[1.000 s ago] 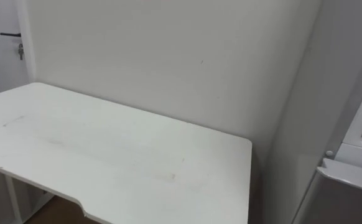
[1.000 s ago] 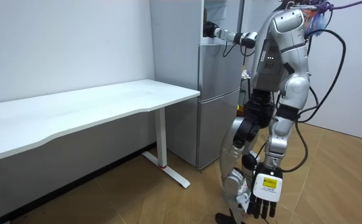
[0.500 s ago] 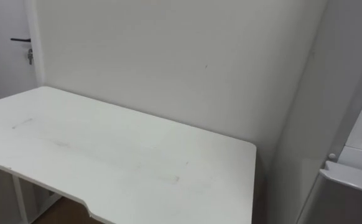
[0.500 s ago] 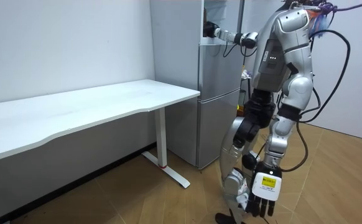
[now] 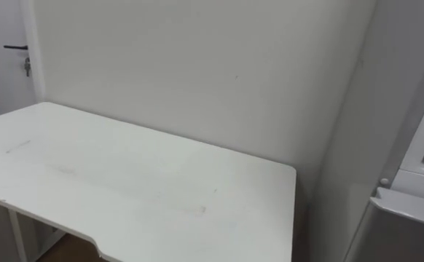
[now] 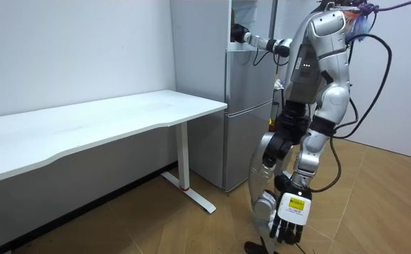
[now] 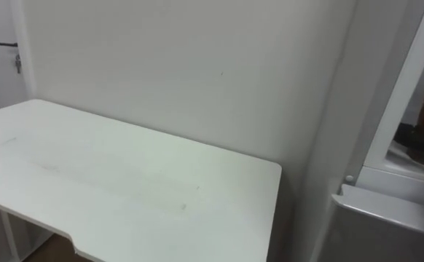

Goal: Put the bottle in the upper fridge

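Swinging slightly toward the room view's left, the robot's left hand (image 6: pixel 290 215) now hangs in the lower centre-right of that view, beside its legs. Its fingers are loose and point down, and it holds nothing. Its right hand (image 6: pixel 239 33) stays raised at top centre, at the upper opening of the tall grey two-door fridge (image 6: pixel 244 120). That hand is too dark and small to read in that view, so I cannot tell its state, nor whether the bottle is in it, but the bottle is inside the fridge. Both eye views have shifted as a whole, which is the head's own motion. They take in the long white surface (image 5: pixel 139 182) on the left and the white frame of the upper fridge opening (image 7: pixel 398 94) at the right edge. With the right arm parked there, placing looks at or near its end.
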You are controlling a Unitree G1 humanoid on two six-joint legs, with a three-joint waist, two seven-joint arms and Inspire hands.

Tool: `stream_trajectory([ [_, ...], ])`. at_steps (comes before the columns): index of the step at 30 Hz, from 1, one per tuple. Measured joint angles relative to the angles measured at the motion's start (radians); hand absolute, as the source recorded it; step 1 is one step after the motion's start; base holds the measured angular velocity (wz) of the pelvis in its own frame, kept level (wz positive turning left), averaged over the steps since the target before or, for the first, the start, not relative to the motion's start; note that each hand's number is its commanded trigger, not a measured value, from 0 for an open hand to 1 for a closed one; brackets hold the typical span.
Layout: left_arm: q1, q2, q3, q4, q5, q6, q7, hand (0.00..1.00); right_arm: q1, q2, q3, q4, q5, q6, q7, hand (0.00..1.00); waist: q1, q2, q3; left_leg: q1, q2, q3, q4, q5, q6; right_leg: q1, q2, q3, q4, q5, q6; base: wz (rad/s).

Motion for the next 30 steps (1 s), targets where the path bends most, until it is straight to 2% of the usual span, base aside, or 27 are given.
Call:
stream_trajectory([
  [3,-0.004,-0.008,0.000,0.003,0.001,-0.002,0.000,0.00,0.025,0.002,-0.018,-0.043,0.020,-0.008,0.001,0.00,-0.006,0.001,-0.0007,0.007,-0.008,0.000,-0.012,0.000,0.000,0.005,0.000,0.003,-0.005,0.001,0.001,0.00],
  [7,-0.008,-0.015,-0.001,0.013,0.000,-0.008,0.000,0.00,0.037,0.030,-0.041,-0.088,0.070,-0.016,-0.007,0.00,-0.030,0.007,-0.0019,0.017,-0.010,0.000,-0.025,0.001,0.000,0.017,0.000,0.002,-0.003,0.003,0.004,0.00],
  [12,-0.012,-0.020,-0.002,-0.002,0.001,-0.013,0.000,0.00,0.061,0.046,-0.054,-0.159,0.095,-0.023,-0.010,0.00,-0.052,0.028,-0.0024,0.038,-0.007,0.000,-0.043,0.001,0.000,0.028,-0.003,0.005,-0.006,0.004,0.006,0.01],
  [14,-0.015,-0.019,-0.001,-0.004,0.001,-0.013,0.000,0.00,0.077,0.065,-0.073,-0.203,0.117,-0.026,0.002,0.00,-0.067,0.037,-0.0023,0.040,-0.008,0.001,-0.048,0.001,0.001,0.030,-0.004,0.006,-0.005,0.004,0.007,-0.02],
  [22,-0.034,-0.019,-0.002,-0.004,0.000,-0.035,0.010,0.00,0.102,0.084,-0.075,-0.245,0.203,-0.026,0.042,0.00,-0.094,0.032,-0.0041,0.053,-0.007,0.020,-0.059,0.002,0.002,0.031,-0.005,0.023,-0.004,0.004,0.009,-0.06],
  [26,-0.031,-0.020,-0.009,-0.005,0.001,-0.039,0.015,0.00,0.152,0.088,-0.075,-0.303,0.165,-0.022,0.038,0.00,-0.093,0.031,-0.0049,0.056,-0.007,0.029,-0.060,0.001,0.003,0.030,-0.004,0.039,-0.003,0.006,0.011,-0.08],
  [30,-0.029,-0.024,-0.011,-0.002,0.004,-0.039,0.015,0.00,0.193,0.109,-0.076,-0.367,0.099,-0.021,0.009,0.00,-0.098,0.033,-0.0053,0.057,-0.008,0.031,-0.060,0.001,0.004,0.028,-0.005,0.045,-0.003,0.006,0.012,-0.04],
])
